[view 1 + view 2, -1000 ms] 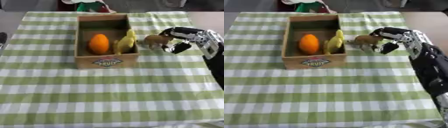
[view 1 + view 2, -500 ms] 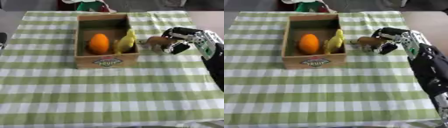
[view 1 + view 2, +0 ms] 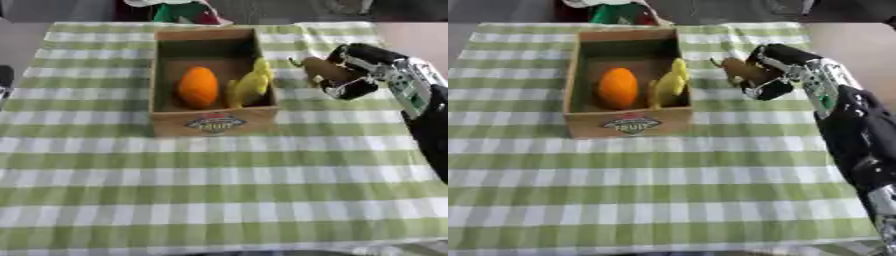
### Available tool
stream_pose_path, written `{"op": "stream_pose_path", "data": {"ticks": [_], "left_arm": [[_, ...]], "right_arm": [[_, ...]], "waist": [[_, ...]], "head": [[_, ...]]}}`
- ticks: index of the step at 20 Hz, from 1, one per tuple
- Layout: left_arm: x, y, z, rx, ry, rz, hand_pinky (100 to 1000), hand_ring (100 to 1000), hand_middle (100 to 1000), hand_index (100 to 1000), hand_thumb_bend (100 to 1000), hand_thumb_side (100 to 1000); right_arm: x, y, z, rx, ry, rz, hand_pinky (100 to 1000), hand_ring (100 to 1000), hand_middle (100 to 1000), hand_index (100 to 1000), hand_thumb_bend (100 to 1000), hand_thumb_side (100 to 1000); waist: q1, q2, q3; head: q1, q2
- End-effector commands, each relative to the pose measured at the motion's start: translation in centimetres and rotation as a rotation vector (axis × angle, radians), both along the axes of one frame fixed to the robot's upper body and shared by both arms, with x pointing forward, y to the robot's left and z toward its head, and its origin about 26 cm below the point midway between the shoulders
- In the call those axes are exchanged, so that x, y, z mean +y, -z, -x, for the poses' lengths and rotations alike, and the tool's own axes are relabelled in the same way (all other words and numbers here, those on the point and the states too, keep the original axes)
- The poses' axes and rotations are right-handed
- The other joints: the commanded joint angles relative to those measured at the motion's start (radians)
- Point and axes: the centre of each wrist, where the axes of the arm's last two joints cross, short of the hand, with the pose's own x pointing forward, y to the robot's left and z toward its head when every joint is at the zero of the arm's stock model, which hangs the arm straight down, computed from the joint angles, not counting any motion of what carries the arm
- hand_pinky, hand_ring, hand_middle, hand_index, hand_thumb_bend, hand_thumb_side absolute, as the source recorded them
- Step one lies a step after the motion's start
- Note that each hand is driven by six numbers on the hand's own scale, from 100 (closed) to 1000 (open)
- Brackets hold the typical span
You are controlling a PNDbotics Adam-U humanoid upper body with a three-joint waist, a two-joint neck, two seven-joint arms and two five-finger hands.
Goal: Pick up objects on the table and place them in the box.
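On the checked tablecloth (image 3: 219, 170), right hand (image 3: 354, 75) grips a brown object (image 3: 322, 70) beside the box (image 3: 213, 121).

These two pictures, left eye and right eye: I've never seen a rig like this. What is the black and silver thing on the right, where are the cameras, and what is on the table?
Both pictures come from one stereo camera in the head of a humanoid robot, looking down at its work, so they show the same moment from nearly the same spot. The black and silver thing is the robot's right hand on its arm, driven by a person. Its fingers are curled round a small brown object, held just to the right of a cardboard box; I cannot tell what the object is. The box stands on a green and white checked tablecloth and already holds an orange fruit and something yellow, like a banana, leaning against its right wall. The left hand is not in view.
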Motion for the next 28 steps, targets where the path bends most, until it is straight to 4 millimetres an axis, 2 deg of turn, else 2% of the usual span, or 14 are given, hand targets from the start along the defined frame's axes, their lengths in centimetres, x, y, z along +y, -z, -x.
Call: {"op": "stream_pose_path", "data": {"ticks": [1, 3, 4, 5, 9, 13, 20, 28], "left_arm": [[0.3, -0.9, 0.2, -0.026, 0.000, -0.012, 824, 563, 564, 681, 499, 444], [0.2, -0.9, 0.2, -0.025, 0.004, -0.012, 825, 564, 564, 681, 498, 445], [0.2, -0.9, 0.2, -0.025, 0.006, -0.013, 825, 565, 565, 681, 498, 445], [0.2, -0.8, 0.2, -0.024, 0.008, -0.014, 826, 565, 565, 681, 497, 445], [0.0, -0.9, 0.2, -0.024, 0.023, -0.013, 826, 566, 566, 682, 494, 447], [-0.3, -1.0, 0.2, -0.029, 0.042, -0.011, 826, 567, 566, 681, 495, 447], [-1.2, -1.3, -0.1, -0.038, 0.084, -0.005, 826, 568, 567, 682, 494, 446], [-1.9, -1.6, -0.3, -0.049, 0.116, 0.005, 825, 568, 568, 682, 495, 446]], "right_arm": [[0.0, -3.8, -0.2, -0.100, -0.027, -0.023, 769, 823, 390, 453, 100, 261], [0.6, -5.2, -0.3, -0.131, -0.057, -0.035, 769, 821, 392, 455, 100, 259], [0.9, -6.0, -0.4, -0.147, -0.072, -0.040, 769, 820, 393, 456, 100, 326], [1.2, -6.6, -0.5, -0.161, -0.085, -0.044, 769, 820, 393, 456, 100, 258], [2.9, -9.0, -0.9, -0.212, -0.128, -0.063, 767, 817, 395, 458, 100, 256], [5.0, -10.3, -1.5, -0.240, -0.157, -0.075, 766, 814, 397, 460, 100, 254], [8.7, -10.1, -2.5, -0.233, -0.193, -0.076, 765, 816, 399, 463, 100, 252], [13.1, -7.6, -3.1, -0.160, -0.221, -0.038, 768, 823, 420, 491, 100, 256]], "waist": [[0.000, -0.019, -0.001], [-0.001, -0.021, 0.000], [-0.001, -0.022, 0.000], [-0.001, -0.023, 0.000], [-0.002, -0.027, 0.005], [-0.001, -0.031, 0.015], [0.003, -0.029, 0.042], [0.011, -0.022, 0.069]], "head": [[0.001, 0.005], [0.002, 0.005], [0.001, 0.005], [0.001, 0.005], [-0.001, 0.005], [-0.007, 0.005], [-0.022, 0.005], [-0.042, 0.005]]}}
